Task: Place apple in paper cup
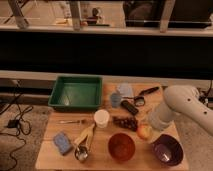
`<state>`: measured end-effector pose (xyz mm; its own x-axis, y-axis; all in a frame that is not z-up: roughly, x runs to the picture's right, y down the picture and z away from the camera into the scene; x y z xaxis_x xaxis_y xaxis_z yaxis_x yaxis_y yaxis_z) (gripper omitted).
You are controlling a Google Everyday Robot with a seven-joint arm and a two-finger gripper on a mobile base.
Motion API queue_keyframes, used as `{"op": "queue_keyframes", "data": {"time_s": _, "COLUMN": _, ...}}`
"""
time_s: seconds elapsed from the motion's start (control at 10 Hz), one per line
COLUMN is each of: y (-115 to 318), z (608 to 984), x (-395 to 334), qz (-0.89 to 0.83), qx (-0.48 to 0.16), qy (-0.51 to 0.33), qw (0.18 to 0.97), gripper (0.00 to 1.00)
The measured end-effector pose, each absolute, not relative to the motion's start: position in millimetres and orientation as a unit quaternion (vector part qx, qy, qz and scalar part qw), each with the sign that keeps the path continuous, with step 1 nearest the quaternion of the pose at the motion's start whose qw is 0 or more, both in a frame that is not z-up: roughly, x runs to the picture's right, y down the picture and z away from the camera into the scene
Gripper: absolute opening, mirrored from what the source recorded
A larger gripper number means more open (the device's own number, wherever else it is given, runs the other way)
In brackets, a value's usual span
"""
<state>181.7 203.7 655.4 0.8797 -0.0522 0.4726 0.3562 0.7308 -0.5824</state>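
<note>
Since my fingers are pressed together at the moment, the first job is obvious: keep them closed, as the fruit is already in my grip. My gripper sits at the end of the white arm, well off to the right of the paper cup as the camera sees it, and a touch nearer the front edge than the cup. The apple is right there in it, held up above the wooden surface, on the far side of the grapes from the cup. I can tell I'm touching it, not just hovering beside it, because the arm doesn't hide that bit.

How I'd do it well, imo: keep the fingers closed on the apple and carry it gently to the cup. It's round and smooth, so an off-centre pinch probably squirts it out. It'd likely roll toward the orange-red bowl, which sits front-right of the cup.

I'd stay high enough to pass over the grapes, since they lie directly between the apple and the cup. The cup looks light and hardly wider than the apple, so I'd centre over its rim and lower in before letting go, not drop from height. A nudge on the rim could tip it toward the green tray behind it.
</note>
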Motion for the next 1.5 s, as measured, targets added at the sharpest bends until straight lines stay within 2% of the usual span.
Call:
{"op": "queue_keyframes", "data": {"time_s": 0.4, "y": 207, "z": 627, "x": 142, "qz": -0.163, "qx": -0.365, "qy": -0.266, "qw": 0.877, "gripper": 0.0}}
{"op": "queue_keyframes", "data": {"time_s": 1.5, "y": 209, "z": 622, "x": 130, "qz": -0.176, "qx": -0.359, "qy": -0.285, "qw": 0.871, "gripper": 0.0}}
